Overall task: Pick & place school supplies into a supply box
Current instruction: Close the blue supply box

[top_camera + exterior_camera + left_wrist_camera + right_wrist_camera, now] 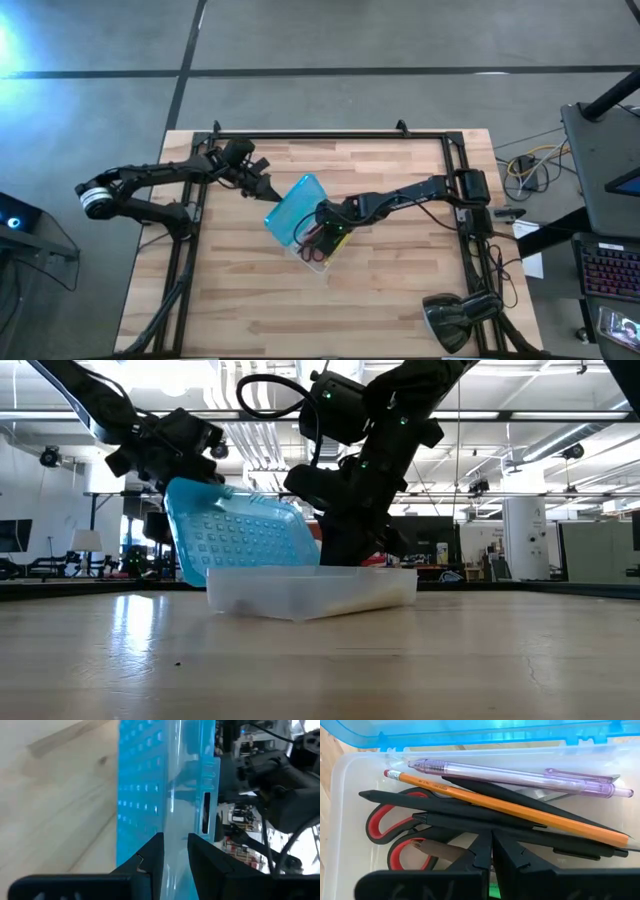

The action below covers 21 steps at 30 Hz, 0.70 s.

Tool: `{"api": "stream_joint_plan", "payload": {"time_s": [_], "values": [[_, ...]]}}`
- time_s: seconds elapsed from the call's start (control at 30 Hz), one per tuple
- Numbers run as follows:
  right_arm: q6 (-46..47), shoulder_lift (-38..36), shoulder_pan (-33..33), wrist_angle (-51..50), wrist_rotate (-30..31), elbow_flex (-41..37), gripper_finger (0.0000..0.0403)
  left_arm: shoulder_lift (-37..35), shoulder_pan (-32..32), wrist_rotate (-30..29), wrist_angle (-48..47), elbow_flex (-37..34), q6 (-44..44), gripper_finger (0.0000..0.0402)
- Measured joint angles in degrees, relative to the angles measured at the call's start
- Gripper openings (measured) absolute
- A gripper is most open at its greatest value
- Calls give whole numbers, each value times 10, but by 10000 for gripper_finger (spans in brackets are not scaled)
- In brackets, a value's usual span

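The supply box stands open mid-table. Its turquoise bumpy lid tilts up from the hinge on the translucent tray. In the tray lie red-handled scissors, an orange pencil, dark pens and a clear purple pen; a bit of green shows under the fingers. My left gripper is part open on the lid. My right gripper reaches down into the tray, shut, tips over the dark pens. My left gripper pinches the lid's free long edge, beside the latch slot, between its two fingers. It comes from the table's left, slanting down. The lid stands tilted, raised off the tray and hinged at its lower edge. My right gripper's shut fingertips are right at the dark pens; I cannot tell whether they touch.
Black frame rails run along the table's left, far and right sides. A dark lamp-like object sits at the near right corner. Bare wood lies on the near side of the box.
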Motion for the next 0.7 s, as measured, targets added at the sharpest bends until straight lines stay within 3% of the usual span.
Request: {"api": "stream_joint_plan", "payload": {"time_s": [0.27, 0.7], "values": [[-2, 0, 0, -3, -2, 0, 9, 29, -41, 7, 61, 0, -33, 71], [-2, -1, 0, -3, 0, 1, 8, 56, -73, 23, 242, 1, -131, 71]]}}
